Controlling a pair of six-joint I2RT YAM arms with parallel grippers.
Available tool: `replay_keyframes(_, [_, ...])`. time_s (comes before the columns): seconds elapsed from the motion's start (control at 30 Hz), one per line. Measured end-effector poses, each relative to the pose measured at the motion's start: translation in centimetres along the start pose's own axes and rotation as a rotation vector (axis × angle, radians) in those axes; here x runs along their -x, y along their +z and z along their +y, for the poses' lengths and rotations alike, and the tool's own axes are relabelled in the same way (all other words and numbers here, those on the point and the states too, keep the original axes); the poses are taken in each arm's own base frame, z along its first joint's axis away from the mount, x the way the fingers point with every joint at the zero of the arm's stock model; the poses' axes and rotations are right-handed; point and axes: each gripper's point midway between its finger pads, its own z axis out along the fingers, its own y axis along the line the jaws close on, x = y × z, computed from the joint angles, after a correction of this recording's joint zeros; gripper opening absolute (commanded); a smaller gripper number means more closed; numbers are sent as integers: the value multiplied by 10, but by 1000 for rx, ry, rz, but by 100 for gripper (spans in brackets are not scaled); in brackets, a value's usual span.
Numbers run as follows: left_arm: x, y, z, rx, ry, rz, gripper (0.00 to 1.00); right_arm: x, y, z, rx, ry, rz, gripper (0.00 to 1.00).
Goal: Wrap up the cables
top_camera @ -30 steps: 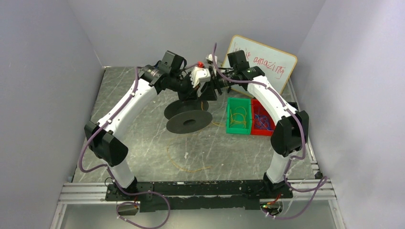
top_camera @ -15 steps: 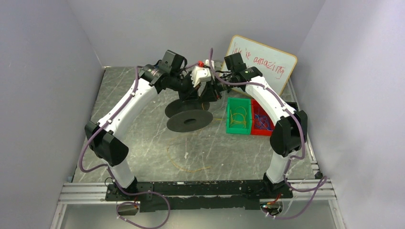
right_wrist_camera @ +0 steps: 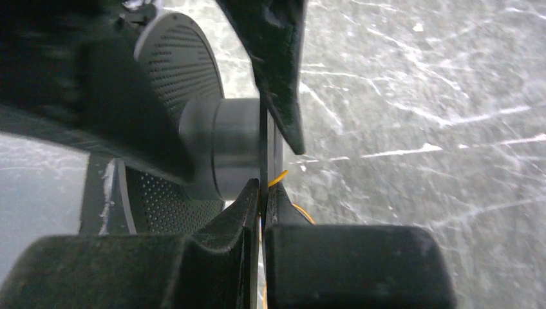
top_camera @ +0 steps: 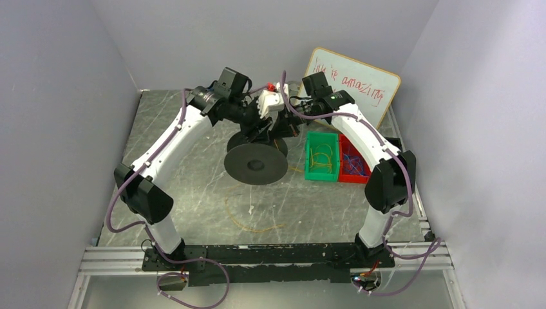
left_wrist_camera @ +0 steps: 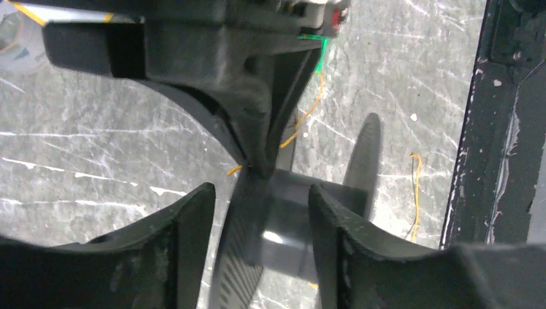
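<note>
Two bins side by side on the counter (top_camera: 193, 174), right of centre, touching.
- Green bin (top_camera: 320, 177): loose loops of yellowish cables (top_camera: 322, 156).
- Red bin (top_camera: 351, 179): tangle of blue-purple wires (top_camera: 351, 162). Right side partly hidden by the right arm.

Behind the bins, whiteboard (top_camera: 360, 84) leaning in the back right corner. Grey walls close on left, back and right. Black rail (top_camera: 257, 252) along the near edge, carrying both arm bases. Open counter left of and in front of the spool (top_camera: 256, 162), apart from one loose cable loop (top_camera: 248, 227) lying between spool and rail. Spool near the green bin's left wall, not touching as far as visible.

Both arms arched up and inward, wrists meeting over the back centre of the counter, above the spool. Spool raised and tipped, broad flange facing the top camera.

Left gripper (left_wrist_camera: 261, 193): fingers (left_wrist_camera: 180, 244) apart, straddling flange edge and hub, with a gap on each side. Not gripping.

Right gripper (right_wrist_camera: 262, 190): fingers (right_wrist_camera: 219, 232) pressed together on the thin rim of a flange, just beside the grey hub. Yellow cable (right_wrist_camera: 278, 178) emerging right at the tips; cannot tell whether pinched too. In the left wrist view, cable trailing from that pinch point out across the counter.
</note>
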Motion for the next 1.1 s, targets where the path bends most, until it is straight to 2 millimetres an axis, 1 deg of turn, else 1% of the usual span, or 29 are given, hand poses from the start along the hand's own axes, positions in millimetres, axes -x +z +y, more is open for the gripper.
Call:
replay_keyframes(0.07, [4,-1,-2,0,9,-4,78,-4,-2,-7,-42,0,20,0])
replay_keyframes(0.17, [8,-2,-1,13,24,-9,85,-16,-4,-19,-103,20,58,0])
replay_keyframes(0.3, [4,-4,4,44,25,17,93,-24,-9,-31,-183,18,100,0])
replay_keyframes(0.4, [-1,-8,14,94,23,42,94,-23,-17,-40,-260,-16,125,0])
replay_keyframes(0.47, [-3,-12,20,118,17,46,94,-21,-24,-42,-308,-55,143,0])
replay_keyframes(0.53, [-5,-19,30,148,3,38,94,-21,-30,-41,-346,-98,162,0])
replay_keyframes(0.6, [-9,-30,45,192,-19,23,94,-24,-34,-35,-371,-150,193,0])
replay_keyframes(0.7, [-12,-44,65,235,-53,-15,94,-30,-29,-18,-349,-233,228,0])
replay_keyframes(0.8, [-15,-50,76,238,-82,-61,94,-44,-20,-3,-292,-287,252,0])
replay_keyframes(0.87, [-15,-47,74,205,-97,-92,94,-55,-17,0,-265,-300,270,0])
replay_keyframes(0.93, [-13,-41,67,158,-103,-118,94,-61,-18,-1,-260,-309,284,0])
replay_keyframes(1.03, [-12,-31,54,84,-107,-141,92,-61,-20,-3,-262,-330,291,0])
replay_keyframes(1.1, [-15,-23,46,48,-102,-142,91,-61,-20,-3,-256,-345,293,0])
